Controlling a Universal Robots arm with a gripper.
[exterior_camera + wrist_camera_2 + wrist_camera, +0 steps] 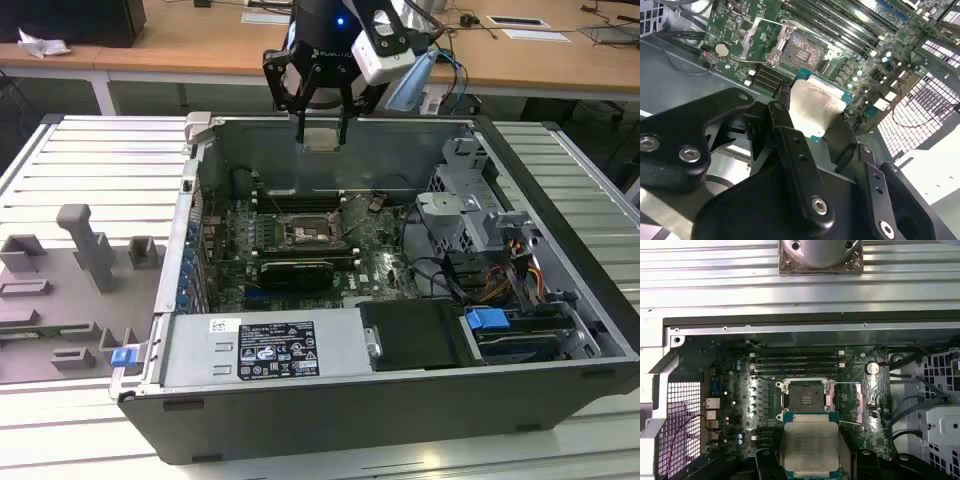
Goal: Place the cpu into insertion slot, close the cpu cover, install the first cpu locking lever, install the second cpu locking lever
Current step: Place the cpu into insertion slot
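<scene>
Exterior view, gripper: the black gripper (321,138) hangs over the back wall of the open computer case (560,165), which sits on the slatted metal bench (100,150).
Exterior view, jaws: clamped on the cpu (322,136), one finger on each side.
Exterior view, cpu: in the air near the case's rear rim, well above the circuit board (385,262).
Exterior view, insertion slot: the dark square insertion slot (305,235) in the middle of the board is bare.
Exterior view, writing: a black-and-white label sticker (265,350) full of print and symbols is on the power supply (340,345) at the case's front edge.
Second wrist view, cpu: the silvery top (815,107) is gripped by black fingers (785,107) at its edges.
Second wrist view, cpu cover: the metal frame (751,40) lies swung open beside the slot (802,50), near a coin battery (721,49).
First wrist view, cpu: the cpu (810,445) is flat and level, apart from the uncovered slot (805,395).
First wrist view, board: long memory slots (795,362) run just past the socket.
First wrist view, print: faint marking on the chip's top is unreadable from here.
</scene>
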